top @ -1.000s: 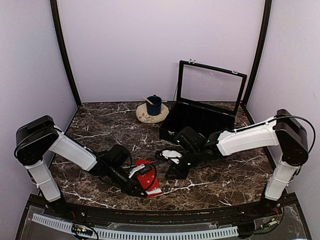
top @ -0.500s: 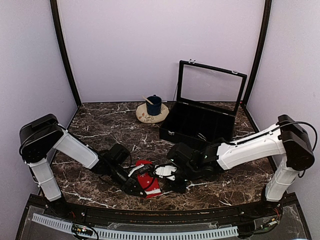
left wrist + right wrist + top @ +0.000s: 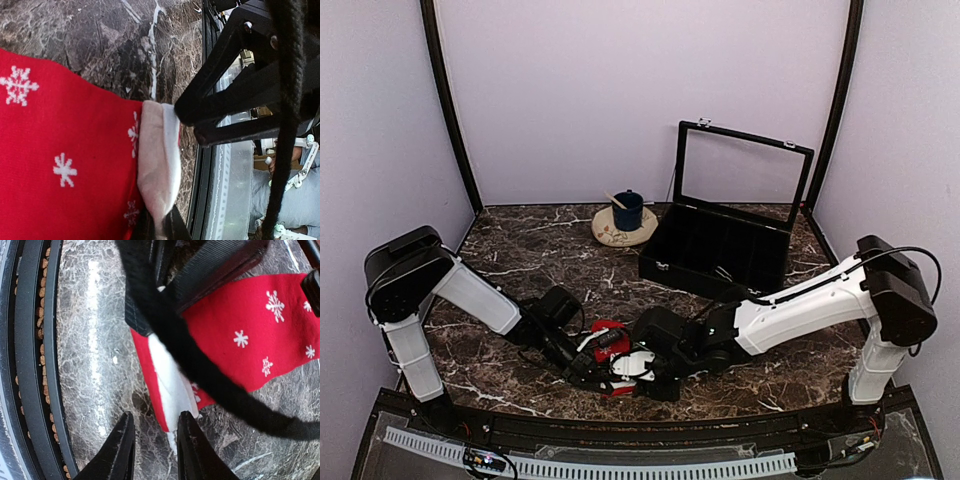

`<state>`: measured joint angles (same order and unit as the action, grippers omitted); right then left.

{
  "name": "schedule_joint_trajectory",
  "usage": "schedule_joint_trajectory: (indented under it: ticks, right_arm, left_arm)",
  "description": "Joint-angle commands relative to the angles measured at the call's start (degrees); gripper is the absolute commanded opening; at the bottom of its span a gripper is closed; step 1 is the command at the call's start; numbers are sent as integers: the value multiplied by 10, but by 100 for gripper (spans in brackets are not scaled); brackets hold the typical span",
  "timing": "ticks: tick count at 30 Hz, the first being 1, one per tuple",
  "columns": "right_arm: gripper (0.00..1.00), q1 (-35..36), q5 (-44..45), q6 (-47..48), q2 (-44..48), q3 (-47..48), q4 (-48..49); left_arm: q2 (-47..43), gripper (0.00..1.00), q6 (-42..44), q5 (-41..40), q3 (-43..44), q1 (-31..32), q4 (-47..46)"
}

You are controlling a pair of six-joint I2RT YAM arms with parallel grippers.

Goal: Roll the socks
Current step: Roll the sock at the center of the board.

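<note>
On the dark marble worktop point(image 3: 520, 260), the right end effector point(image 3: 156, 417) has moved closer to the red sock point(image 3: 65, 135) at the near edge. Its fingers stand partly apart astride the white cuff point(image 3: 167, 375). The left end effector point(image 3: 159, 222) pinches that cuff, so rolling can likely start.

blue mug point(image 3: 628, 211) on plate point(image 3: 608, 236) | black case point(image 3: 712, 252), clear lid raised | marble table point(image 3: 520, 252)

You see the red sock point(image 3: 65, 150) as soft matt knit cloth with a fleecy white cuff point(image 3: 157, 160). The table point(image 3: 520, 250) looks like glossy veined marble, and the fingers point(image 3: 117, 450) of the right gripper point(image 3: 156, 416) are matt black plastic.
</note>
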<state>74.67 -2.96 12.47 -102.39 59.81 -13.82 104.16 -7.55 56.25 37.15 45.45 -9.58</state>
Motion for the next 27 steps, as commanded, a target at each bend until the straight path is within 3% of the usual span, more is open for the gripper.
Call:
schedule_joint_trajectory:
  ticks: [1, 14, 27]
  right_arm:
    - [28, 7, 17, 23, -17, 24, 2]
    - [27, 8, 14, 58, -49, 42, -9]
    - [19, 6, 5, 69, -78, 41, -12]
  left_arm:
    - [24, 0, 5, -49, -11, -7, 62]
    - [27, 0, 5, -39, -9, -11, 65]
    - [26, 0, 4, -31, -11, -15, 63]
